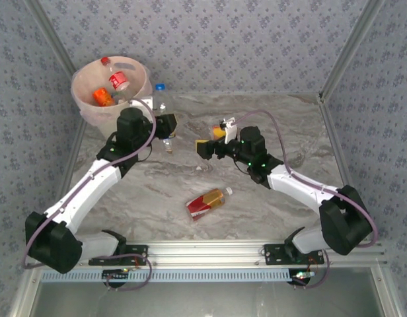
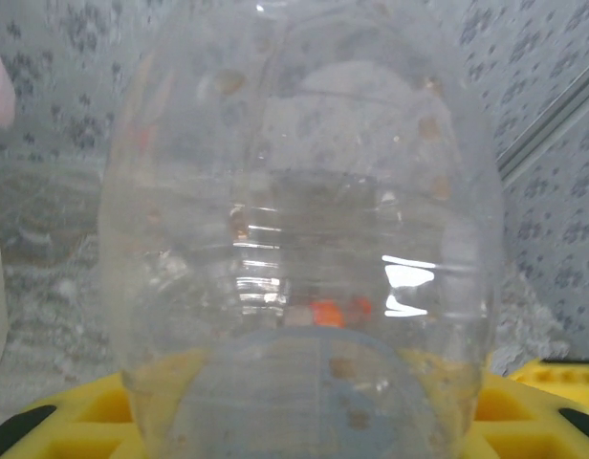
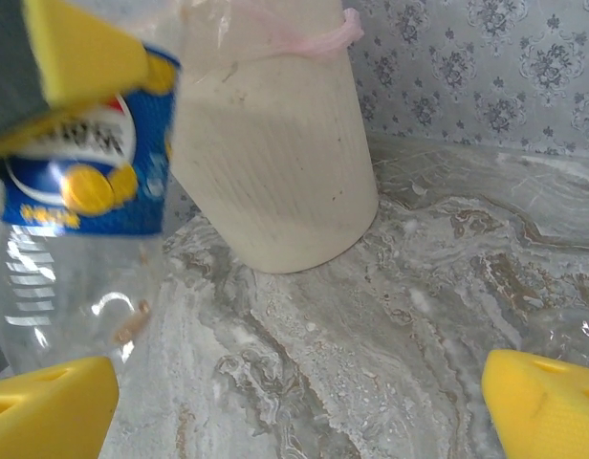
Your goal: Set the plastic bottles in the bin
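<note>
Two bottles are in the bin so far. Left pincer is clamped on a clear blue-capped bottle right beside the bin, not over its rim yet. Right pincer gapes empty. A red-labelled bottle lies on the counter, well away from the bin.

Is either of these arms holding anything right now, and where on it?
The left gripper is shut on a clear bottle, across its blue-labelled body. The right gripper is open and empty.
</note>
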